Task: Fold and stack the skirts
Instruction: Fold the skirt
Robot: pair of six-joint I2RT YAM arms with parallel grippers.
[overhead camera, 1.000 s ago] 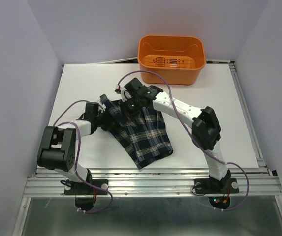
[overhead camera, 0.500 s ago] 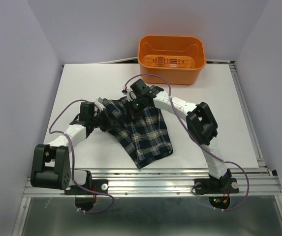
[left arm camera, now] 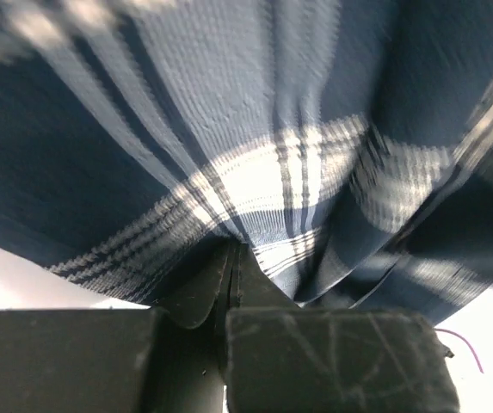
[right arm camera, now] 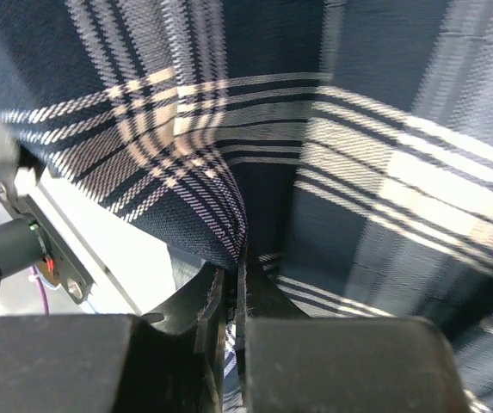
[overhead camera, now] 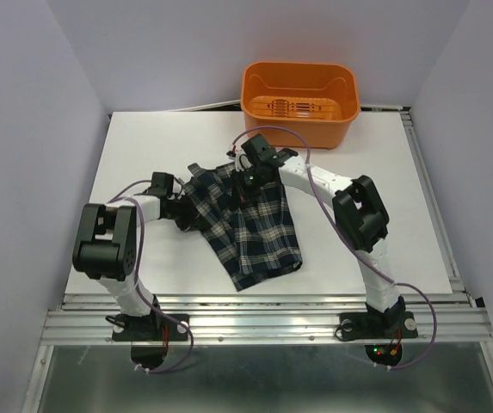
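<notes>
You've got one skirt (overhead camera: pixel 259 237) in view, mid table (overhead camera: pixel 143 142), between the two arms. It runs from the far left, by the grippers, down toward the near edge and ends right of centre. The near part lies flat on the table. The far edge is bunched and rumpled. Can't tell from above whether that edge is off the surface.

Your left gripper (overhead camera: pixel 186 202) is partway down the skirt's left edge. The left wrist view shows its fingers (left arm camera: pixel 315 353) pressed together with a fold of plaid nipped at the tips. Cloth fans out from the pinch and fills most of that view, with white table in the lower corners.

Your right gripper (overhead camera: pixel 244 194) is to the right of the left one, roughly over the skirt's middle. The right wrist view shows its fingers (right arm camera: pixel 332 361) closed the same way, with a plaid fold caught between the tips.

The two grippers are near each other but apart, with cloth spanning the gap.

The orange basket (overhead camera: pixel 298 107) stands at the table's far edge, close to the skirt and the right gripper.
</notes>
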